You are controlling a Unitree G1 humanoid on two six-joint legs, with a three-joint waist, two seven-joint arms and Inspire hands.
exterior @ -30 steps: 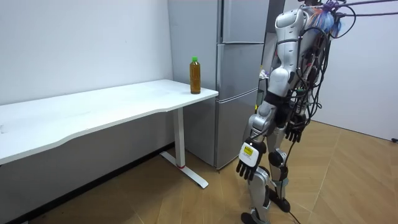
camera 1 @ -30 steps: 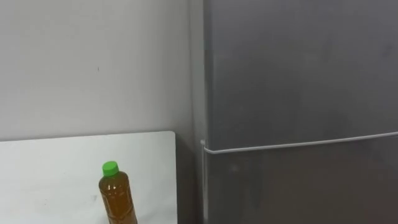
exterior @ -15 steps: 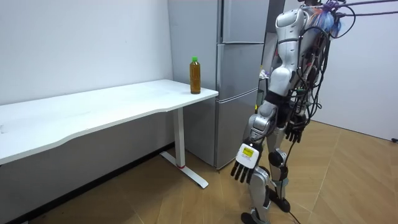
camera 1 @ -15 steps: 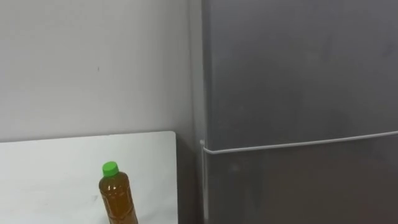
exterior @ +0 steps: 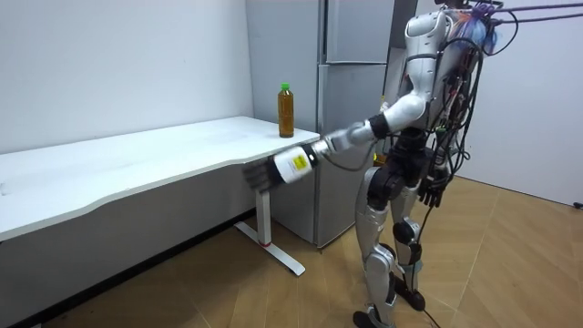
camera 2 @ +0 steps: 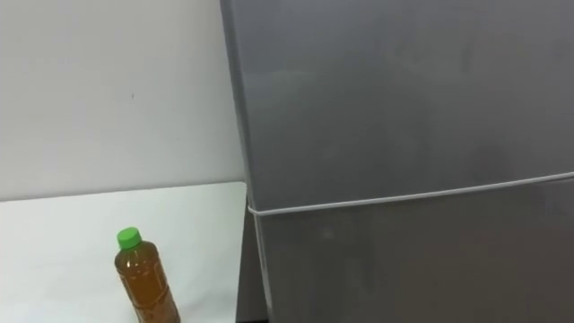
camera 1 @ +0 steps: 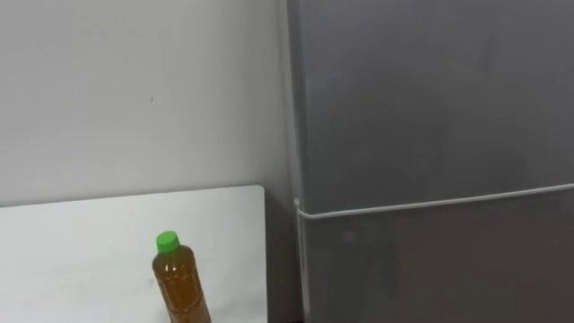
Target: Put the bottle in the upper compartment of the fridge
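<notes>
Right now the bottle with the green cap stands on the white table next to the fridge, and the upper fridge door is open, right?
Not quite: the upper fridge door is shut, not open, as the left eye view shows. The rest holds: the bottle with the green cap stands on the white table next to the fridge.

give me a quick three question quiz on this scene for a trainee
1. True or false: the bottle lies on its side on the table.
2. The fridge has: A) both doors shut B) the upper door open C) the lower door open
3. Short answer: in the room view, which hand is stretched out toward the table?
Key: 1 false, it stands upright near the table's corner; 2 A; 3 left hand.
</notes>
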